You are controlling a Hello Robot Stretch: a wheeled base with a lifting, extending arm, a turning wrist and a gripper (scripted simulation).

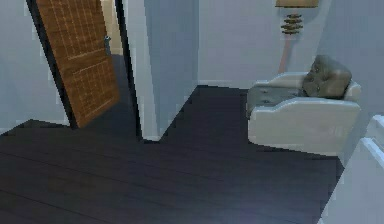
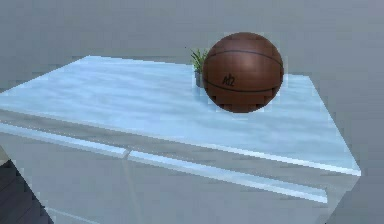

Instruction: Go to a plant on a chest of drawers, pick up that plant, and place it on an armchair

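A pale blue-white chest of drawers (image 2: 120, 100) stands close by in the arm side view, with drawer fronts below its top. A brown basketball (image 2: 242, 72) rests on the top toward the right. Green spiky leaves of a plant (image 2: 198, 62) poke out from behind the ball's left side, above a bit of a grey pot; the rest of the plant is hidden by the ball. In the forward view a cream armchair (image 1: 300, 115) with a grey cushion (image 1: 326, 76) stands at the right by the wall.
A brown wooden door (image 1: 82, 55) stands ajar at the forward view's left, beside a white wall corner (image 1: 150, 70). A floor lamp (image 1: 293, 25) rises behind the armchair. Dark plank floor (image 1: 160, 170) stretches ahead. A pale furniture edge (image 1: 365, 170) shows at the right.
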